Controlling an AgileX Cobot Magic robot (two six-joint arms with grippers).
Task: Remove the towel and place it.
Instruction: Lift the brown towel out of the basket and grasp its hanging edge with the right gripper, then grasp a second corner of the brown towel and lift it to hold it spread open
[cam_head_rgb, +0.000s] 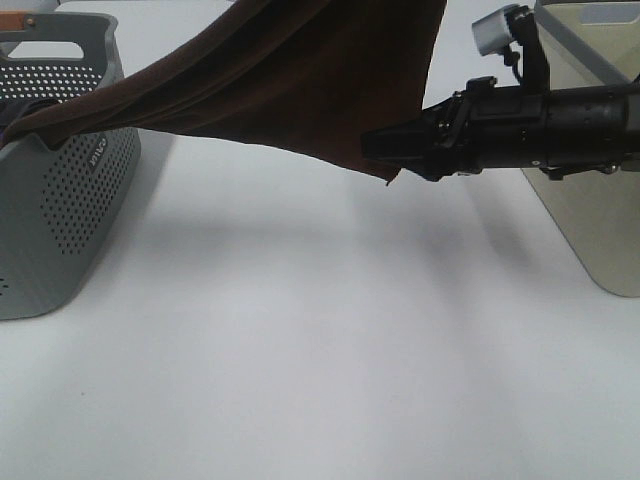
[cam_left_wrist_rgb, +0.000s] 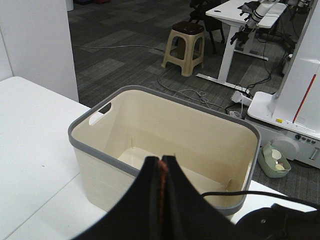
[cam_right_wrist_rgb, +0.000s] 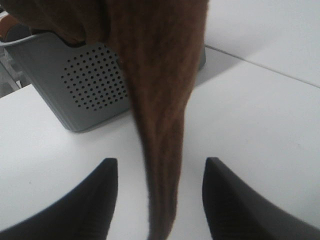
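Towel (cam_head_rgb: 300, 80) from left basket (cam_head_rgb: 70, 200) toward right bin (cam_head_rgb: 600, 230) — over table (cam_head_rgb: 300, 380)

Grey perforated basket (cam_head_rgb: 70, 195) left, beige bin (cam_head_rgb: 592, 232) right, white table (cam_head_rgb: 300, 385).

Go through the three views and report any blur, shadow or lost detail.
Exterior high: soft shadows on the white table under the towel, whose dark cloth shows little texture. Left wrist: the room and cream bin are sharp; the left hand is a near-black silhouette. Right wrist: the towel is blurred near the lens, the grey basket behind sharper.
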